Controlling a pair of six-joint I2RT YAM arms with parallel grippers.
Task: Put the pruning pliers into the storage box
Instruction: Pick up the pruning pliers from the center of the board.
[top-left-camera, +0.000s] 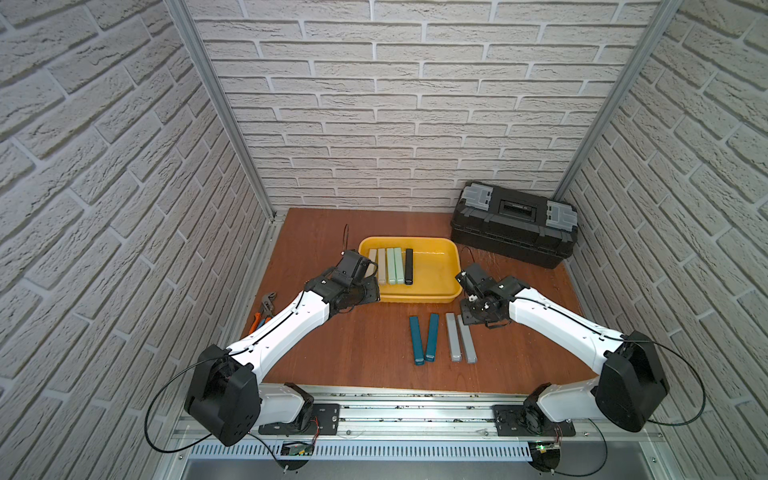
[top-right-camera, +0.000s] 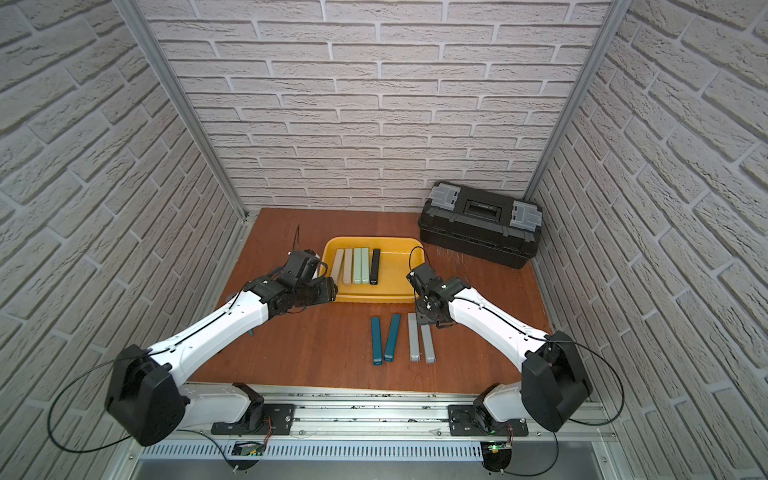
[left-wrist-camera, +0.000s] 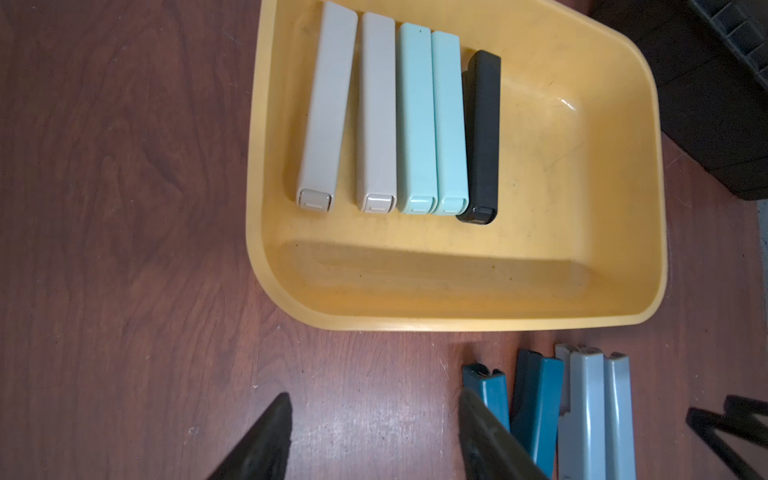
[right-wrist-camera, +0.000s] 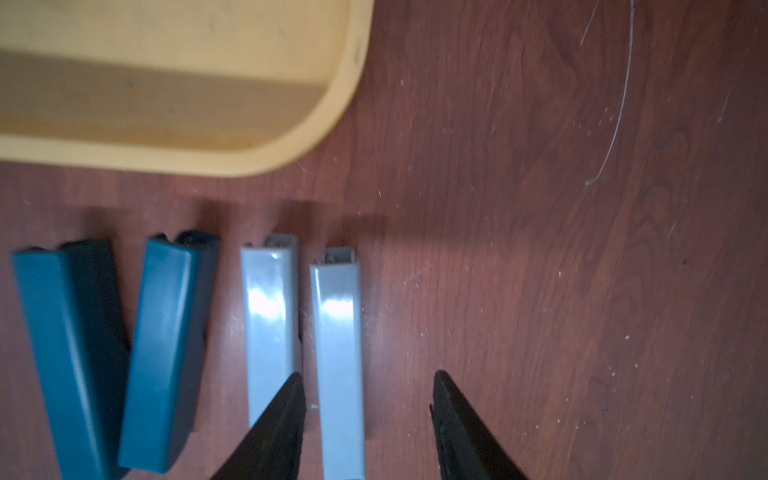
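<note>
Currently, in both top views, the yellow box (top-left-camera: 434, 270) stands on the table (top-left-camera: 353, 365) between my two arms. Count inside it: five bars, namely two beige bars (top-right-camera: 348, 266), two mint bars (top-left-camera: 395, 266) and one black bar (top-left-camera: 409, 266). They lie side by side, long axes running from my side toward the back wall.

Count on the table in front of the box: two teal bars (top-left-camera: 415, 340) and two grey bars (top-left-camera: 453, 336). Their long axes also run near-to-far, and the teal pair converge toward me.

My left gripper (top-left-camera: 368, 293) is at the box's near left corner, well apart from the table bars. My right gripper (top-left-camera: 467, 319) is over the far end of the outermost grey bar. One black toolbox (top-left-camera: 515, 232) stands at the back right. One pair of orange-handled pliers (top-left-camera: 262, 313) lies at the left edge.

In the left wrist view, my left gripper's fingers (left-wrist-camera: 266, 440) stand apart with only bare table between them; nothing is held. The five boxed bars lie beyond the fingertips, latch ends toward the gripper.

In the right wrist view, my right gripper's fingers (right-wrist-camera: 461, 428) also stand apart. The outermost grey bar runs lengthwise between them, closer to one finger, and it is not clamped. I cannot tell whether that finger touches it. All four table bars point toward the box's near wall.
</note>
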